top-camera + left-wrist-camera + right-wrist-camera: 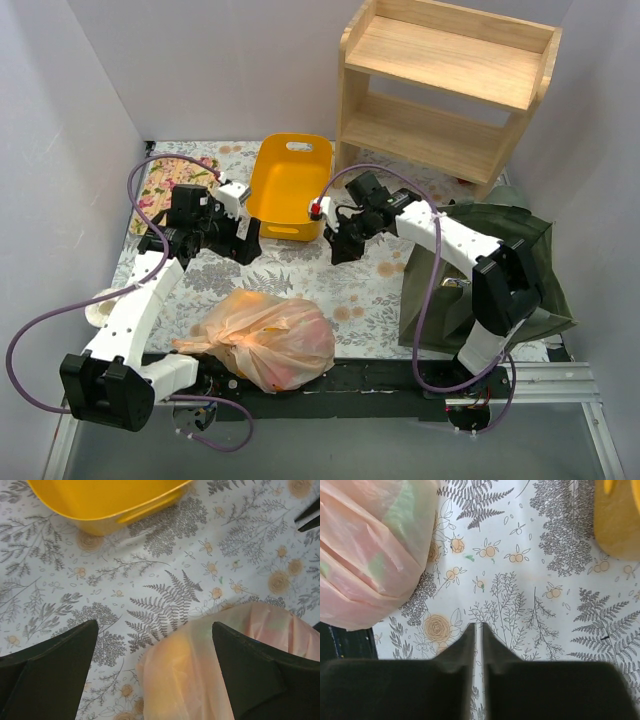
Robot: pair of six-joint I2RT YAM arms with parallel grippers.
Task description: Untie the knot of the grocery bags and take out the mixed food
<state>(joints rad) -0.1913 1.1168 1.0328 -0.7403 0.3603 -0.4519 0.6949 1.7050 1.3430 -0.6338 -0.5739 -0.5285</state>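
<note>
Nearby, tan bag (268, 342), clear of left fingers (50, 672)

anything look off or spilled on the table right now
Nothing spilled. The tan plastic bag lies slumped at the near edge, partly over the black rail, and the green tote sags at the right. The right gripper is shut on nothing.

Floral table (370, 290) (bag (270, 340), bin (285, 190), tote (510, 245))
</note>
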